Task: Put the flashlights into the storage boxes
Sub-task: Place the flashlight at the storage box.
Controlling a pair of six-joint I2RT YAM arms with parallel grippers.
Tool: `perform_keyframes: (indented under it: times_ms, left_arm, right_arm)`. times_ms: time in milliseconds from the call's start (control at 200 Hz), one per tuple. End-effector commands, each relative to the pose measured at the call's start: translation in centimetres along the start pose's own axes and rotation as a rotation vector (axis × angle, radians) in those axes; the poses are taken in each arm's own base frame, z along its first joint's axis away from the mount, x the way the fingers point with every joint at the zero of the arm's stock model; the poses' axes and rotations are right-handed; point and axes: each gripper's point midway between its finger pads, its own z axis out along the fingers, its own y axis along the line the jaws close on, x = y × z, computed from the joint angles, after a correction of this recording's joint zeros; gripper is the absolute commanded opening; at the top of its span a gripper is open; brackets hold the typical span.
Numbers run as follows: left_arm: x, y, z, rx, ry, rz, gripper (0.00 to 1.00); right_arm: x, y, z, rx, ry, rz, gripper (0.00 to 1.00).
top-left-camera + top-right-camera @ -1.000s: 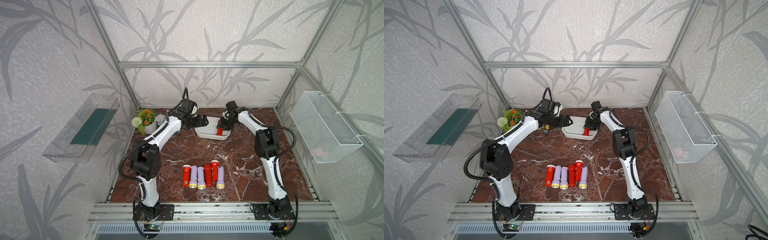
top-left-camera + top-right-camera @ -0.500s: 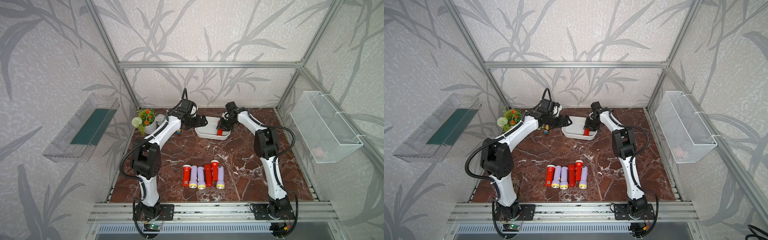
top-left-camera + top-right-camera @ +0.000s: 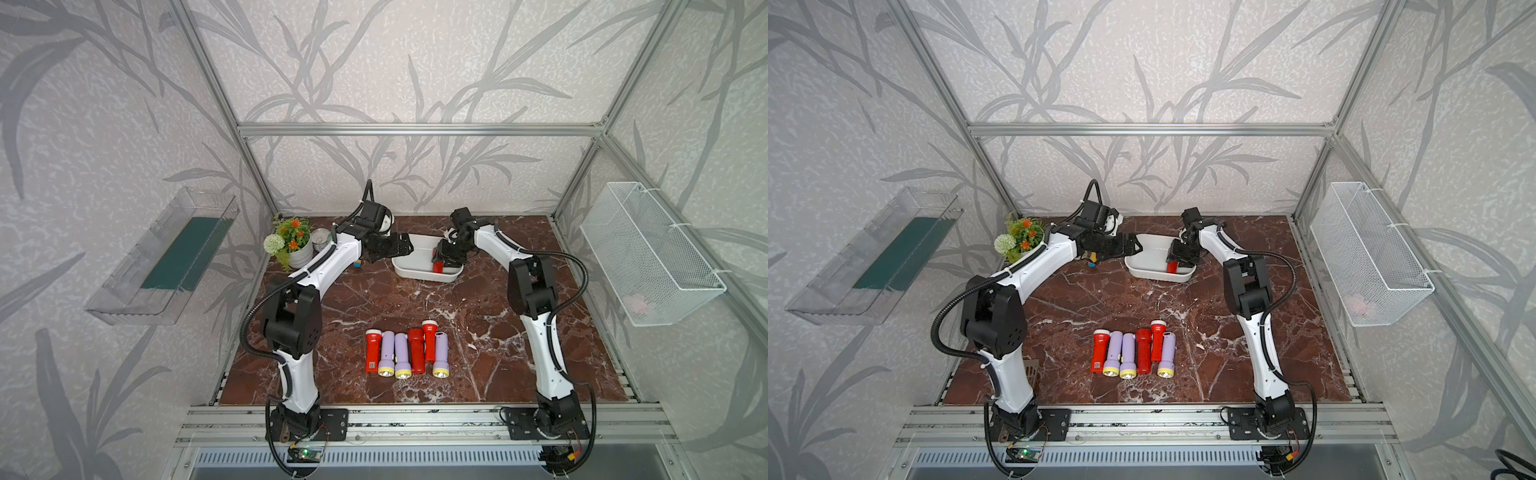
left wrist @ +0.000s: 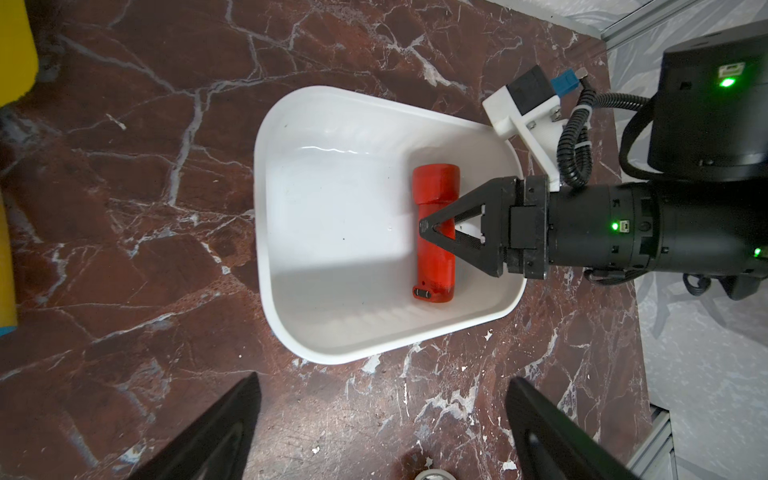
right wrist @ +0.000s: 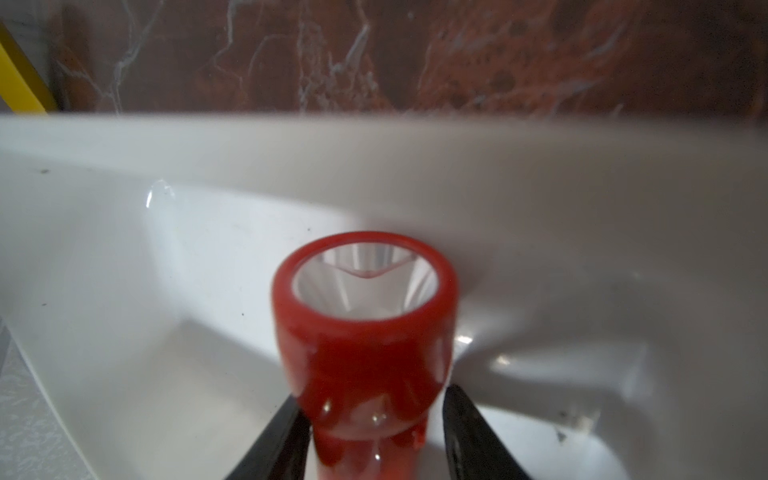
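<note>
The white storage box stands at the back middle of the marble table. A red flashlight lies on its floor near one short wall. My right gripper reaches into the box and straddles this flashlight's neck. Its jaws are open, with a gap showing at one finger. My left gripper hovers wide open and empty beside the box. Several flashlights, red and lilac, lie side by side near the table's front.
A flower pot and a tin can stand at the back left. A yellow toy lies left of the box. A clear bin hangs on the left wall, a white mesh basket on the right wall.
My right gripper's jaws have parted from the red flashlight, which now rests in the box. Both arms have barely moved.
</note>
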Motion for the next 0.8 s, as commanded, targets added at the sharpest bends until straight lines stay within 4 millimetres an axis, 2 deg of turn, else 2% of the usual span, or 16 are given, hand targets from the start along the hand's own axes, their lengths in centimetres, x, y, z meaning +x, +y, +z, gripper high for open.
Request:
perform_keyframes:
  times_ms: [0,105,430,570,795]
  left_arm:
    - [-0.3,-0.1,-1.0,0.009,-0.020,0.016,0.95]
    - [-0.3,0.4,-0.9,-0.004,-0.019,0.015,0.94]
    - [-1.3,1.8,-0.9,-0.048,-0.042,0.023,0.94]
    - [-1.9,2.7,-0.3,-0.063,-0.056,0.017,0.94]
    - [-2.2,4.1,1.4,-0.117,-0.008,0.017,0.94]
  right_arm:
    - [0.6,-0.3,-0.2,-0.001,0.015,0.007,0.56]
    - [0.5,0.4,-1.1,-0.019,0.002,-0.019,0.57]
    - [-0.7,4.2,-6.3,-0.091,-0.098,-0.104,0.60]
    - [0.0,5.8,-8.4,-0.146,-0.112,-0.115,0.60]
    - [2.3,5.4,-12.4,-0.084,-0.141,-0.178,0.61]
